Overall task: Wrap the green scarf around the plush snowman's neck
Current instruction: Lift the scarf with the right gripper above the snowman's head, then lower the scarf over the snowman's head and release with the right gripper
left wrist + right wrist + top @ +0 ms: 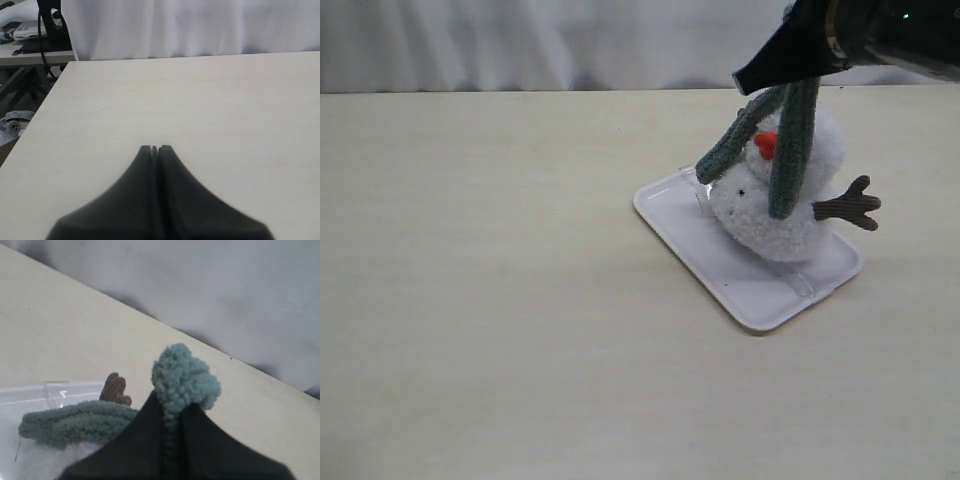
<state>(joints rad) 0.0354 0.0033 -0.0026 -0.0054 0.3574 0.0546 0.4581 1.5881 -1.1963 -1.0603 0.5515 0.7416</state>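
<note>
The plush snowman [775,215] lies tilted on a white tray [740,275], its orange nose [765,144] and one brown twig arm [848,205] showing. The green scarf [790,150] hangs from my right gripper [782,78] in two strands across the snowman's face and body. In the right wrist view the right gripper [172,407] is shut on a bunched fold of the green scarf [182,377], with another length [75,422] lying over white plush beside a twig arm [115,388]. The left gripper [154,148] is shut over bare table, holding nothing. The neck is hidden.
The tray's raised rim [665,190] sits close by the snowman. A pale wooden tabletop [490,280] spreads left and forward. A white curtain [520,45] backs the far edge. Off the table's edge in the left wrist view stands cluttered equipment [30,35].
</note>
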